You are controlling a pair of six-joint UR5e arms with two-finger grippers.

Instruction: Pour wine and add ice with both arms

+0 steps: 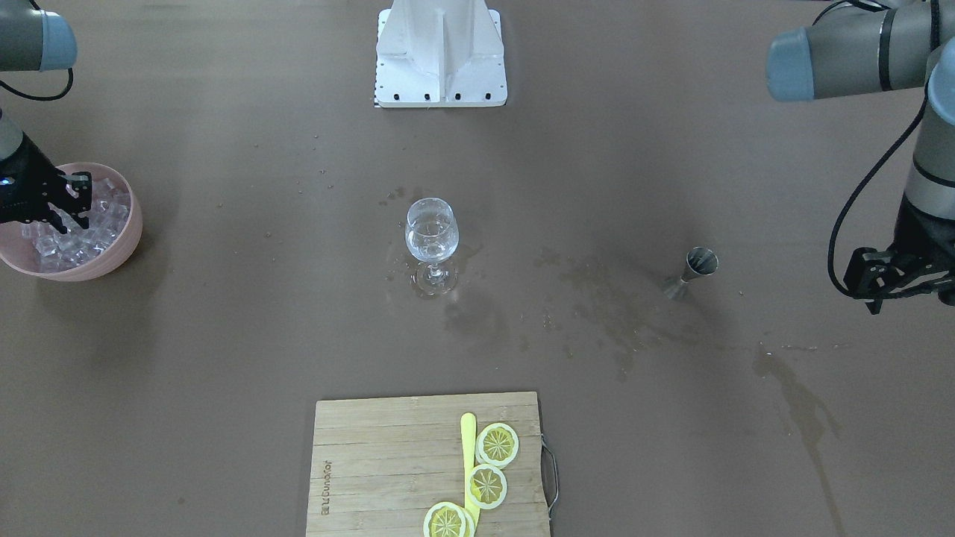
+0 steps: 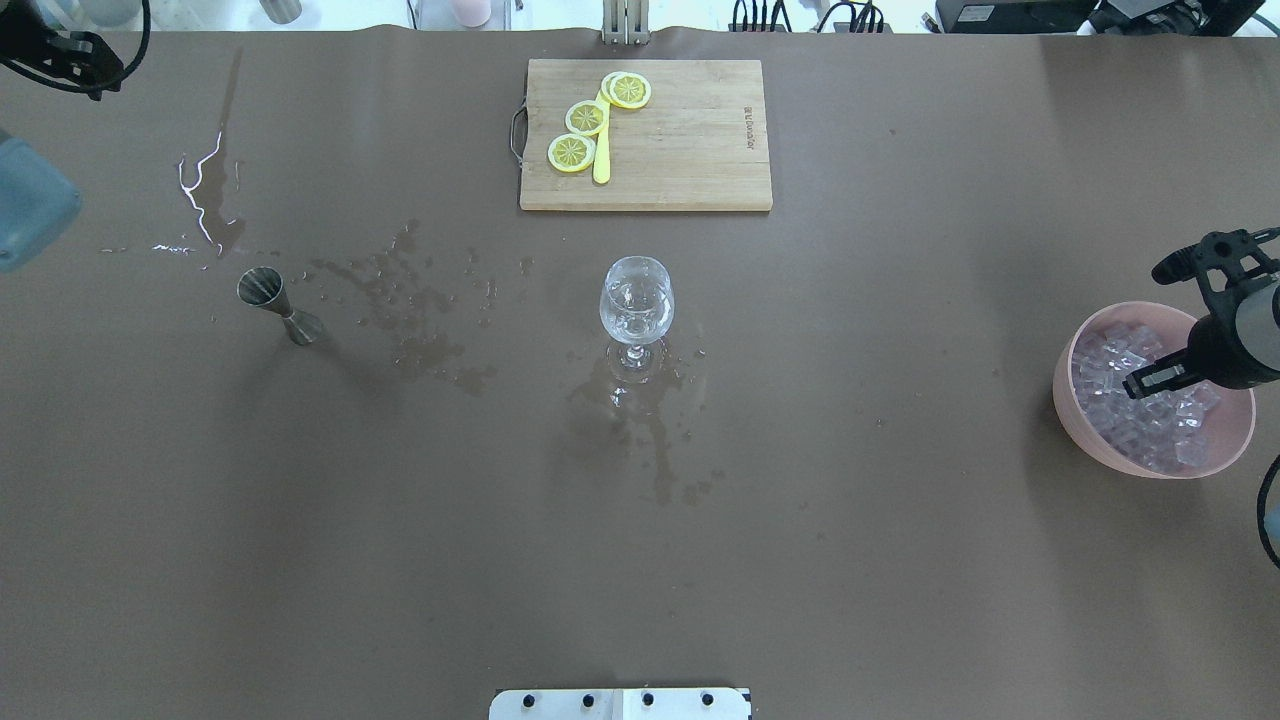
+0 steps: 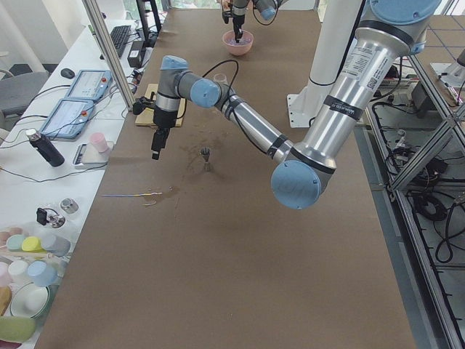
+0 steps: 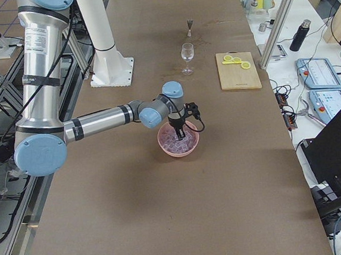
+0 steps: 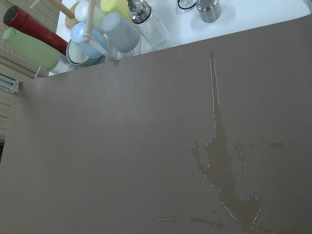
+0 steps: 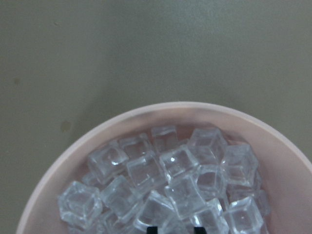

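Right gripper [image 1: 78, 201] down in the pink bowl [image 1: 131, 233]
Fingers closed on a cube, tips among the ice [image 6: 175, 165] — cubes beneath and between them; whether the left gripper [image 1: 884, 287] is open, I cannot tell.

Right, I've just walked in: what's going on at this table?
The right gripper is down in the pink bowl, fingers closed on one of the ice cubes, none lifted yet. The left gripper hangs off to the side of the steel jigger, which stands alone. The wine glass stands in the middle holding a little clear liquid, with spills around it.
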